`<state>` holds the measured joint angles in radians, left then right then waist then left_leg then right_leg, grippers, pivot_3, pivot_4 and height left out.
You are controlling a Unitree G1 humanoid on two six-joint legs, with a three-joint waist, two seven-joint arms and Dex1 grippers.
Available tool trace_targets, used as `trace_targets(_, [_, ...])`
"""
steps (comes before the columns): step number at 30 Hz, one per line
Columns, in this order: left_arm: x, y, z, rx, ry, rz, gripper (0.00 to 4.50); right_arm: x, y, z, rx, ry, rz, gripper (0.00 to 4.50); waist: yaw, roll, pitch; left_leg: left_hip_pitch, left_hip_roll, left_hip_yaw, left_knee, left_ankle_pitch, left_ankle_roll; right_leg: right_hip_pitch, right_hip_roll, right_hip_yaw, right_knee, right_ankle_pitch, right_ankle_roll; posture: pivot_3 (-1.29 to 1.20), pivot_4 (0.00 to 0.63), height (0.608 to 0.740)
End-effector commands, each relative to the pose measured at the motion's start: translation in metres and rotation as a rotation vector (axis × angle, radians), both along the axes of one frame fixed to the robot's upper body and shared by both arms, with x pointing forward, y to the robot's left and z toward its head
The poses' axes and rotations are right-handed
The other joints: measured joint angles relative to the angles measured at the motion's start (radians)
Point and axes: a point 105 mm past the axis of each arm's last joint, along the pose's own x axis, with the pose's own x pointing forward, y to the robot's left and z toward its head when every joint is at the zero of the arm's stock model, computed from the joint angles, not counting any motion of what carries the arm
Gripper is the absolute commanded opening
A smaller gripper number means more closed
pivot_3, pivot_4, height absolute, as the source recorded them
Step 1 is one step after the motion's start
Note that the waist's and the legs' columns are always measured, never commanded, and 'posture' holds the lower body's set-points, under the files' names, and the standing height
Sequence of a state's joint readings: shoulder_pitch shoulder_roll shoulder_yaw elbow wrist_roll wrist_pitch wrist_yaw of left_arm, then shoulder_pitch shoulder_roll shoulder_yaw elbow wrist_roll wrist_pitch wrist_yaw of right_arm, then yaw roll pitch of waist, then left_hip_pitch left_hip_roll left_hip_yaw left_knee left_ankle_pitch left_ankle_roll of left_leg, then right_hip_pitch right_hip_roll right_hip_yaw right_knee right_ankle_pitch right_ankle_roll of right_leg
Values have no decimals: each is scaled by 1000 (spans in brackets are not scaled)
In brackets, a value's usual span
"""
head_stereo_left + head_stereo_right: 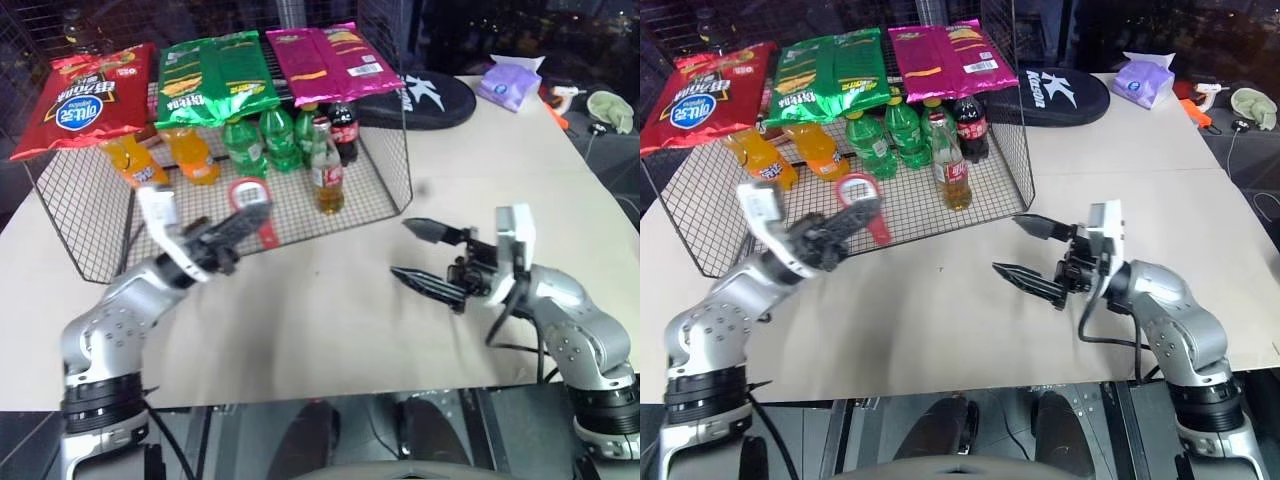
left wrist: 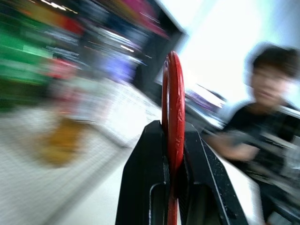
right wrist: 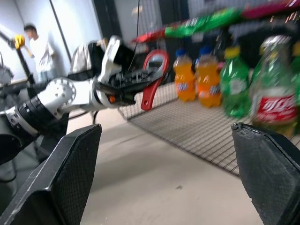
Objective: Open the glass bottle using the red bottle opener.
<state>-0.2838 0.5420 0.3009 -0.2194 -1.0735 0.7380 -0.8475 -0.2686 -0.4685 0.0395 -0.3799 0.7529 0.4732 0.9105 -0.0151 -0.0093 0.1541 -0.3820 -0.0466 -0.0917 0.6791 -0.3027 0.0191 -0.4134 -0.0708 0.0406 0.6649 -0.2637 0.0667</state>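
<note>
My left jaws (image 1: 243, 222) grip the red bottle opener (image 1: 252, 203); my right jaws (image 1: 420, 255) gape empty. The glass bottle (image 1: 326, 168) stands in the wire basket (image 1: 95, 235). Best take it low on the body, right-handed, keeping the cap free

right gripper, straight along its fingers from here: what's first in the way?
Probably the left gripper holding the red bottle opener: the open right gripper points left across the table toward it. The glass bottle sits off that line, though depth is unclear.

Red bottle opener (image 1: 251, 205); amber glass bottle (image 1: 326, 170), red-and-white label; green bottles (image 1: 262, 140).
</note>
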Motion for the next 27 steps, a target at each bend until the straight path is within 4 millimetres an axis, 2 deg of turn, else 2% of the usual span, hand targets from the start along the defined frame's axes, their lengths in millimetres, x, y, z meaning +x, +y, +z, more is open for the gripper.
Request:
trace_targets(1, [-7,-21,10,8,-44,-94,12,-7,16,4,-63,42,66,4500,-3,0,0,0,0,0,0,0,0,0,0,0,0,0,0,0,150,740])
trace_targets(4, [-6,-35,10,4,-44,-150,12,-10,30,-4,-161,129,122,4500,-3,0,0,0,0,1,1,0,0,0,1,0,1,0,0,0,150,740])
trace_targets(7, [-5,-43,10,3,-50,-190,12,-3,39,-9,-225,181,104,4500,-2,0,0,0,0,0,2,0,0,0,1,0,1,0,0,0,150,740])
trace_targets(9, [-6,-49,9,6,-50,-218,12,1,48,-5,-206,221,105,4500,-2,0,0,-1,0,0,2,0,0,0,1,0,0,0,0,0,150,740])
trace_targets(12, [-6,-55,6,9,-51,-240,12,-4,60,4,-150,299,171,4500,-2,0,0,-1,-1,0,2,0,0,0,1,0,0,0,0,0,150,740])
trace_targets(19, [-4,-59,1,-8,-48,-242,12,-7,71,16,-87,364,202,4500,-3,0,0,-1,-1,0,2,0,0,0,1,-1,0,0,0,0,150,740])
trace_targets(23, [-2,-60,0,-22,-51,-238,12,-7,76,16,-93,376,199,4500,-4,0,0,-1,-1,0,2,0,0,0,1,-1,0,0,0,0,150,740])
trace_targets(26, [0,-61,-1,-33,-56,-233,0,-5,78,16,-95,377,192,3694,-5,0,0,-1,-1,0,2,0,0,0,1,-1,0,0,0,0,150,740])
trace_targets(27, [1,-61,-1,-35,-58,-229,0,-4,78,16,-95,373,184,3183,-5,0,0,-1,-1,0,2,0,0,0,1,-1,0,0,0,0,150,740])
